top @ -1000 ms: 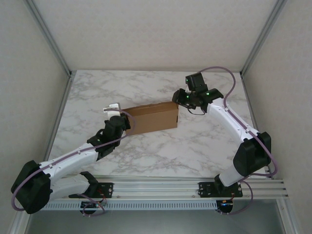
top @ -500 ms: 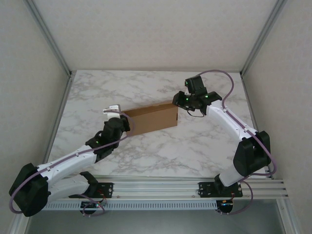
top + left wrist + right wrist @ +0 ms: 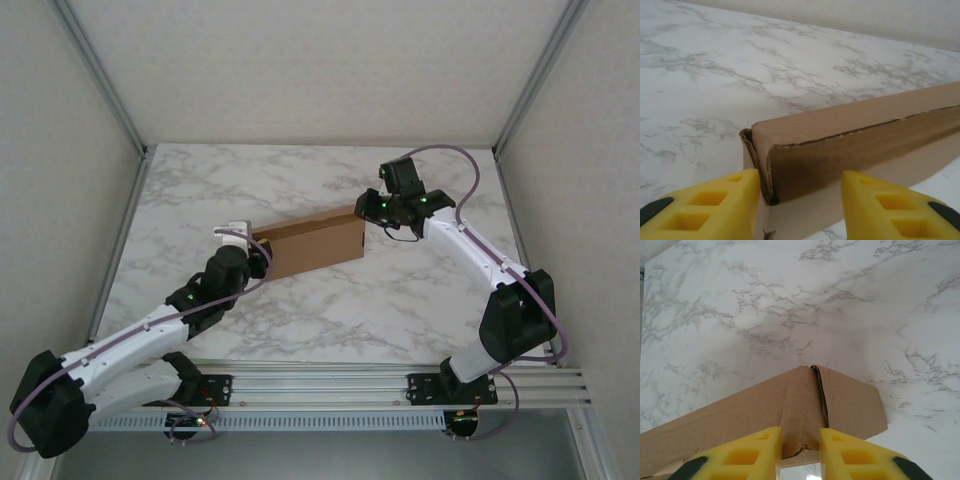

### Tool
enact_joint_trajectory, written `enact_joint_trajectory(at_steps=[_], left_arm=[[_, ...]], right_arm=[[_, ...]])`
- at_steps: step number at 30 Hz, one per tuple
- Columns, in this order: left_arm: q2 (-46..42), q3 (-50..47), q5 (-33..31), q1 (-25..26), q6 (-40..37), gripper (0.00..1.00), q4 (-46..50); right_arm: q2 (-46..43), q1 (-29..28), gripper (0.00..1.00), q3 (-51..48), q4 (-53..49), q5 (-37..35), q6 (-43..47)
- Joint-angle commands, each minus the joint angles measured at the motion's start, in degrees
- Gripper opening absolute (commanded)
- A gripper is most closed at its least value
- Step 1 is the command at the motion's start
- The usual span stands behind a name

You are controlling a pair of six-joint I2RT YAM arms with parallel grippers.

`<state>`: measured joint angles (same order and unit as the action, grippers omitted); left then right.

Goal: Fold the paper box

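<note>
The box (image 3: 312, 243) is lying on the table (image 3: 300, 180) as an open, shallow shape, spanning between both grippers. The right gripper (image 3: 800, 436) is pinching the corner seam directly ahead of it, probably pinning the folded flap in place. The left gripper (image 3: 800, 181) is standing with fingers apart, straddling the opposite corner without clamping it, apparently leaving that end free.

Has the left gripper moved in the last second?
Yes. In the top view the left gripper has drawn back slightly toward the near rail, away from the paper box's left end; its jaws now stand apart astride that corner.
</note>
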<state>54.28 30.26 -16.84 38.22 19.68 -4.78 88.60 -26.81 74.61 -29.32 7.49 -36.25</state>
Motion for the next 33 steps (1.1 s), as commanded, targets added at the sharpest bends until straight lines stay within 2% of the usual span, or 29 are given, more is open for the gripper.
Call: enact_joint_trajectory(at_steps=[1,4,8,13,18,21,24,26,28,33], left_arm=[[-3.1,0.4,3.8,0.4,0.4,0.49,3.5],[-4.2,2.6,7.8,0.4,-0.5,0.52,7.1],[-5.0,4.7,15.5,0.4,0.3,0.51,10.8],[-8.3,6.1,15.6,0.2,3.3,0.49,14.5],[-6.8,14.1,13.9,-0.6,8.9,0.39,21.2],[-3.6,20.0,15.6,-2.6,12.2,0.39,23.7],[0.1,23.4,18.2,-6.1,16.5,0.44,24.9],[2.4,23.5,24.1,-10.1,19.5,0.45,23.7],[3.8,22.5,27.2,-12.5,21.9,0.46,21.9],[6.3,21.0,28.2,-13.7,24.0,0.47,20.1]], right_arm=[[-0.6,0.0,0.25,-2.0,-2.9,-2.1,0.7],[-0.8,-0.1,0.26,-2.3,-2.8,-2.4,0.5],[-1.0,0.0,0.27,-2.5,-2.8,-2.5,0.3],[-1.5,0.0,0.28,-3.0,-2.6,-3.2,0.4],[-1.6,-0.1,0.29,-3.0,-3.0,-3.2,0.4],[-1.9,0.0,0.29,-3.4,-2.9,-3.6,0.6],[-2.1,-0.1,0.29,-3.8,-3.1,-3.8,0.8],[-2.3,-0.1,0.3,-4.1,-3.2,-3.8,0.8],[-2.7,0.0,0.3,-4.3,-3.2,-4.0,1.1],[-2.9,0.0,0.3,-4.5,-3.5,-4.0,1.0]])
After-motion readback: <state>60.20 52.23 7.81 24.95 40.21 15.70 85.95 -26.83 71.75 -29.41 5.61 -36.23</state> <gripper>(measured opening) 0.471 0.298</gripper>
